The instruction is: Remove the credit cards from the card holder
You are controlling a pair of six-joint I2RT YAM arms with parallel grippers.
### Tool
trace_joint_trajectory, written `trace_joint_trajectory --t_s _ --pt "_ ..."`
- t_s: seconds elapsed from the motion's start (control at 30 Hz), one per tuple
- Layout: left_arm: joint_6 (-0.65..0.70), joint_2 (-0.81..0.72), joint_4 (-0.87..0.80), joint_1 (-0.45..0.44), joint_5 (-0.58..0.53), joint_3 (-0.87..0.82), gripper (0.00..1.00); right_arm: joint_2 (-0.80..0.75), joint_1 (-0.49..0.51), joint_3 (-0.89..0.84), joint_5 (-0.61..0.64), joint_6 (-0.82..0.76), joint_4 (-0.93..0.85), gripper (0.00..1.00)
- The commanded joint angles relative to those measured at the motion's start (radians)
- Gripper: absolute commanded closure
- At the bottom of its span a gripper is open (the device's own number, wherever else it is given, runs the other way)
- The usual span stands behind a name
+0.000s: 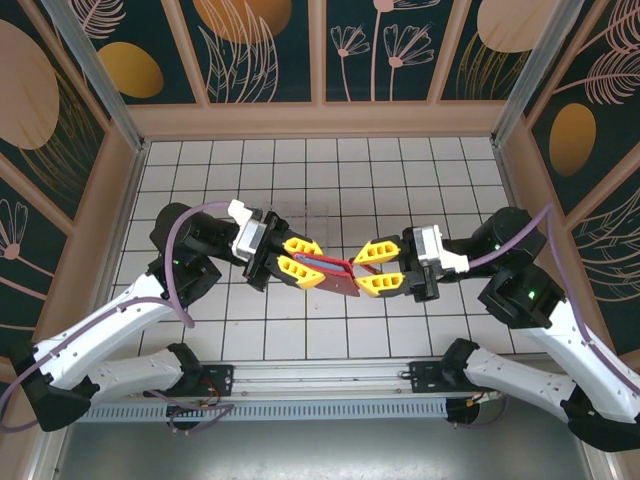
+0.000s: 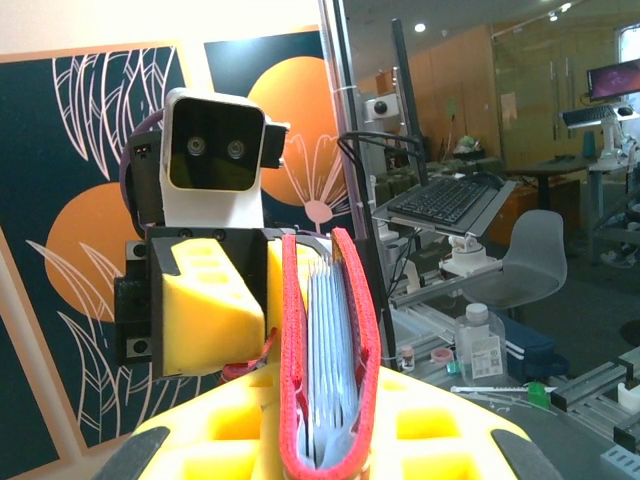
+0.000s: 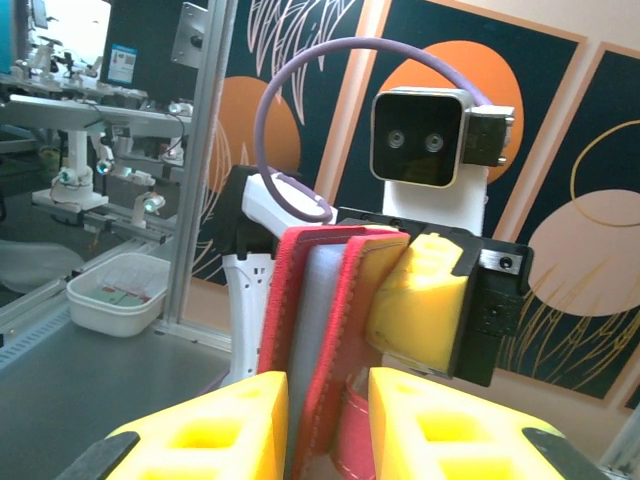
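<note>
The card holder [image 1: 330,272], a flat red wallet, is held in the air between both grippers above the middle of the tiled table. My left gripper [image 1: 296,258] is shut on its left end and my right gripper [image 1: 378,270] is part open around its right end. In the left wrist view the card holder [image 2: 325,340] stands edge-on between the yellow fingers [image 2: 450,430], with grey-blue leaves showing inside. In the right wrist view the card holder [image 3: 318,320] sits between the right fingers [image 3: 220,430], its red tab hanging by the right one. No dark credit cards are visible; they are hidden inside.
The white tiled table [image 1: 330,170] is fenced by wooden walls with dark patterned panels [image 1: 100,210] on the left, back and right. A metal rail [image 1: 320,375] runs along the near edge between the arm bases.
</note>
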Motion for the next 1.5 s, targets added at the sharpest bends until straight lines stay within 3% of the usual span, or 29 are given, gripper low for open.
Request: trace_joint_trajectory --t_s 0.0,0.67,0.73,0.8,0.93,1.0,1.1,1.33,1.47 --pt "-0.009 0.003 0.038 -0.005 0.0 0.038 1.0 0.011 -0.004 0.013 -0.047 0.013 -0.003 0.72" --pt "-0.005 0.03 0.035 -0.008 0.071 0.076 1.0 0.06 -0.004 0.034 0.008 -0.016 -0.062 0.87" --pt "0.023 0.023 0.007 -0.008 0.046 0.075 1.0 0.077 -0.004 0.046 -0.005 -0.023 -0.083 0.94" --pt "0.073 0.009 -0.048 -0.008 -0.008 0.068 0.98 0.085 -0.004 0.053 0.001 -0.028 -0.091 1.0" --pt "0.167 -0.025 -0.173 -0.009 -0.19 0.051 0.67 0.075 -0.004 0.04 0.052 -0.018 -0.086 1.0" --pt "0.187 -0.061 -0.191 -0.008 -0.294 0.014 0.46 0.068 -0.004 0.029 0.096 -0.009 -0.092 1.0" --pt "0.208 -0.117 -0.204 -0.008 -0.456 -0.051 0.29 0.062 -0.004 0.011 0.193 0.0 -0.113 1.0" --pt "0.205 -0.224 -0.245 -0.008 -0.805 -0.186 0.2 0.086 -0.009 -0.056 0.463 0.049 -0.175 1.0" --pt "0.175 -0.244 -0.258 -0.008 -0.969 -0.247 0.18 0.119 -0.025 -0.122 0.53 0.121 -0.201 1.0"
